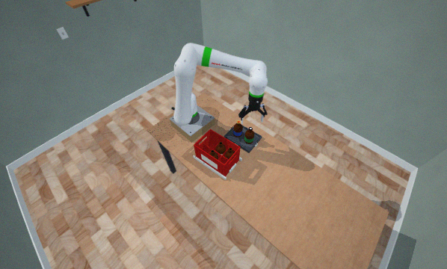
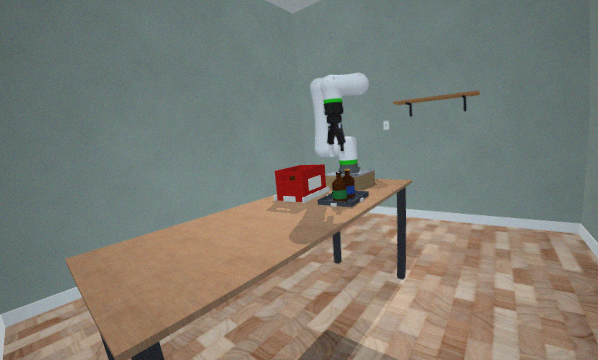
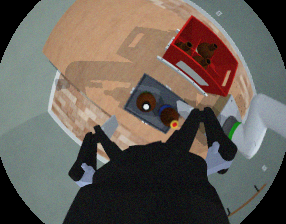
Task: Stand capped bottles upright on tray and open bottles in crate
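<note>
A brown bottle with a blue label and a yellow-orange cap [image 1: 238,130] [image 2: 350,186] [image 3: 169,116] stands upright on the dark tray [image 1: 241,143] [image 2: 324,201] [image 3: 145,83]. Beside it a brown bottle with a green label and a white cap [image 1: 249,137] [image 2: 339,188] [image 3: 145,99] also stands upright on the tray. Three uncapped brown bottles [image 1: 220,149] [image 3: 207,49] stand in the red crate [image 1: 198,150] [image 2: 286,186] [image 3: 214,84]; their lower parts are hidden. Tray and crate look level. My gripper [image 1: 252,119] [image 2: 337,150] [image 3: 146,113] is open and empty, above the capped bottles, touching neither.
The crate stands close beside the tray on the wooden table [image 1: 302,194] [image 2: 199,245]. The arm's base block [image 1: 197,128] [image 2: 365,179] is behind both. A wall shelf [image 2: 436,98] is far off behind the robot.
</note>
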Robot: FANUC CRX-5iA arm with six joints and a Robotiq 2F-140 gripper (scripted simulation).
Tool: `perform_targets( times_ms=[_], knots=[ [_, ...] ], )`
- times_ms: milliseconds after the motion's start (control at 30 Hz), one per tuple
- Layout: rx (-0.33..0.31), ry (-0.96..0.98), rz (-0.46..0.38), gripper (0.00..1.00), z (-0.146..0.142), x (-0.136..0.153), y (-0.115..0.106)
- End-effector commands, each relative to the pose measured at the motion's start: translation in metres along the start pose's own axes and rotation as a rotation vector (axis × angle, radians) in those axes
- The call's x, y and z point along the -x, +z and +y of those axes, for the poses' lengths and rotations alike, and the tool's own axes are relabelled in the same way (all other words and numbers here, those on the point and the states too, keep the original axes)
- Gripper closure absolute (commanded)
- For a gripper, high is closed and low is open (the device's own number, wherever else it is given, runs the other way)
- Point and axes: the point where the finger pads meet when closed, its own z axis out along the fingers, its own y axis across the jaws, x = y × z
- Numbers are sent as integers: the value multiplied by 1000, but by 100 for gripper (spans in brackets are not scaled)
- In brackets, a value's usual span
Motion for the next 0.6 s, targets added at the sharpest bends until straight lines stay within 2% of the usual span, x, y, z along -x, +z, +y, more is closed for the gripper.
perform_targets(
  times_ms=[0, 167, 567],
  knots=[
    [0, 0, 0, 0, 0, 0, -9],
    [0, 0, 0, 0, 0, 0, -26],
    [0, 0, 0, 0, 0, 0, -46]
  ],
)
